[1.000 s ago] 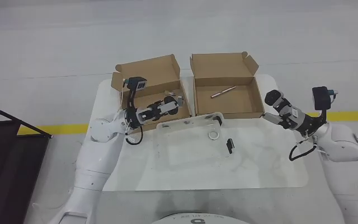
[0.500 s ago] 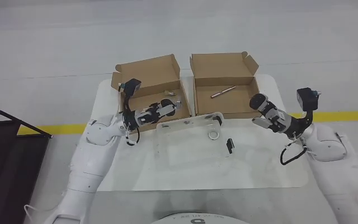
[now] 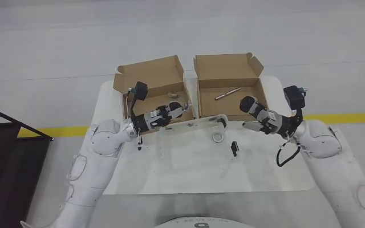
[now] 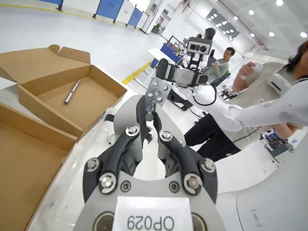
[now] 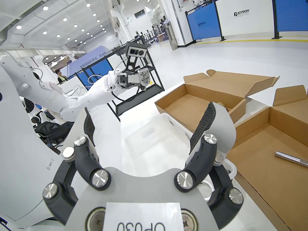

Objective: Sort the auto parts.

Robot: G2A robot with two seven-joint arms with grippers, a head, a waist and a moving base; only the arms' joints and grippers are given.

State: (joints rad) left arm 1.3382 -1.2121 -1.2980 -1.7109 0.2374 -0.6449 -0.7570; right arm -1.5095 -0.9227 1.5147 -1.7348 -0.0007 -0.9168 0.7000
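Over the near edge of the left box point(image 3: 153, 73), the left gripper point(image 3: 179, 106) is closed narrowly on a metal plate point(image 4: 157, 92). From above, that plate is little more than a pale glint at the fingertips. The left wrist view shows it properly: a flat grey piece with round holes, pinched by one corner and held upright above the clear tray point(image 3: 188, 149). The right gripper point(image 3: 246, 105) hangs at the near right corner of the right box point(image 3: 228, 104). The top view cannot settle how its jaws stand, but its own wrist view shows the ribbed fingers point(image 5: 208, 118) spread wide with nothing between them. A slim metal rod point(image 3: 227, 93) lies alone on the floor of the right box. A small pale piece point(image 3: 171, 94), too small to make out, sits in the left box. A white ring point(image 3: 217, 137) lies at the tray's right end. A black part point(image 3: 234, 148) lies just beside it on the white table point(image 3: 274, 171), well apart from both grippers.
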